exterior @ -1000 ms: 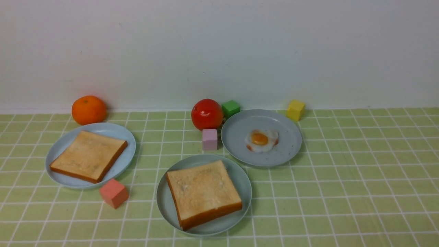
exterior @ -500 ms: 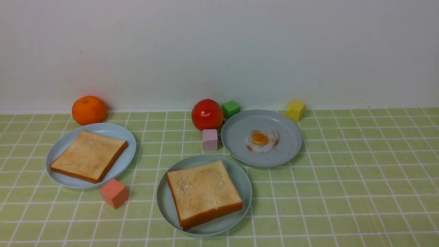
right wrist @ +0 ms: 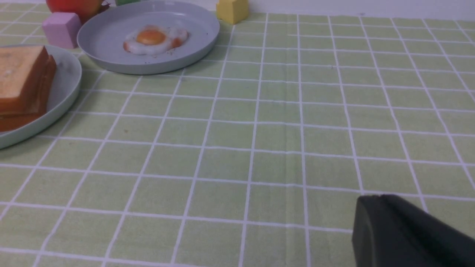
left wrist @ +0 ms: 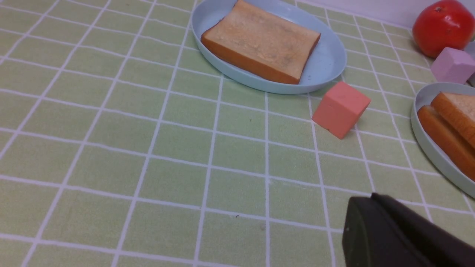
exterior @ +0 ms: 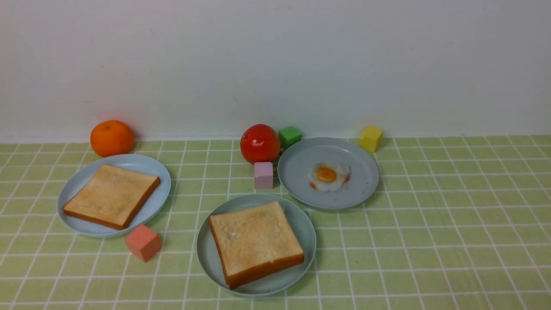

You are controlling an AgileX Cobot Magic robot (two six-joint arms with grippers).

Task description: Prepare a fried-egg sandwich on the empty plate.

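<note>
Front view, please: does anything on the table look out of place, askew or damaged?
Nothing is spilled or damaged. The toast on the nearest plate merely sits turned at an angle, one corner close to the rim.

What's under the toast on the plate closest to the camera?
Under the top toast lies a second toast slice; the wrist views show two stacked. They sit on the teal-green plate. Whether anything is between the slices cannot be seen. One fried egg lies on the grey plate.
</note>
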